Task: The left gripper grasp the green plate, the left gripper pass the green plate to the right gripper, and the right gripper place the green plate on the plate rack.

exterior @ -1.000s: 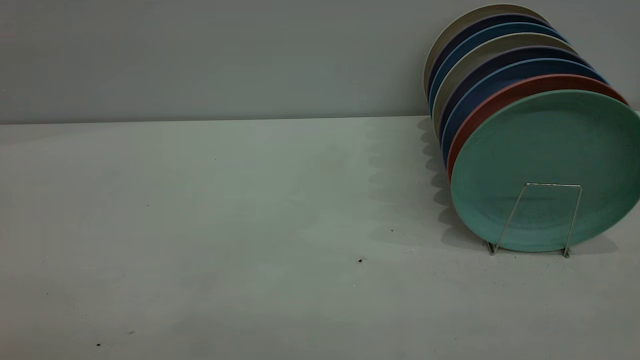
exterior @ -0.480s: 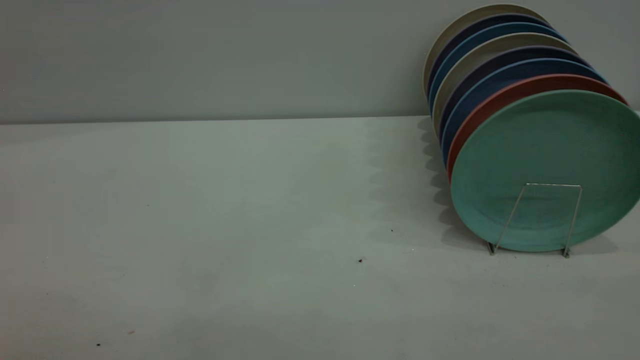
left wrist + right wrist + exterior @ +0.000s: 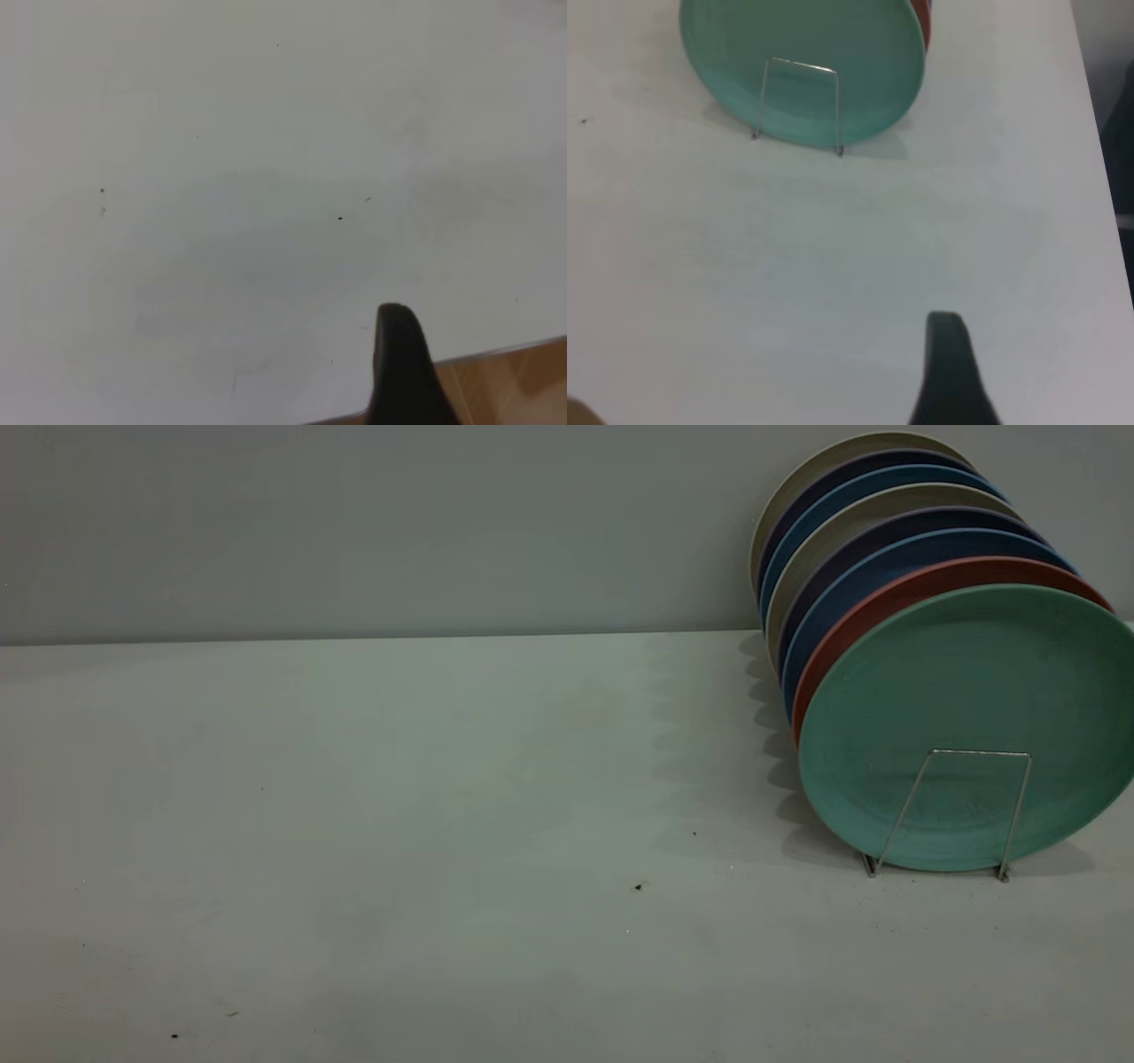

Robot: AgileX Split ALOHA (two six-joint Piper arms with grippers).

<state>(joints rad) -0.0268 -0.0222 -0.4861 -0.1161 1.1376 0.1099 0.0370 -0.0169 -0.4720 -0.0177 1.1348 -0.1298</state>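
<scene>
The green plate (image 3: 966, 717) stands upright at the front of the plate rack (image 3: 982, 753), behind its foremost wire loop, at the right of the table. The right wrist view shows the same plate (image 3: 806, 44) and wire loop (image 3: 802, 65) some way off across bare table. Neither gripper shows in the exterior view. Only a black part of my left gripper (image 3: 400, 372) shows in its wrist view, above bare table near the table edge. Only a black part of my right gripper (image 3: 948, 372) shows, over bare table and holding nothing that I can see.
Behind the green plate the rack holds a salmon-pink plate (image 3: 886, 598), several dark blue plates (image 3: 850, 580) and grey ones. A grey wall runs behind the table. The table edge and wooden floor (image 3: 514, 372) show in the left wrist view; the table's side edge (image 3: 1099, 177) shows in the right.
</scene>
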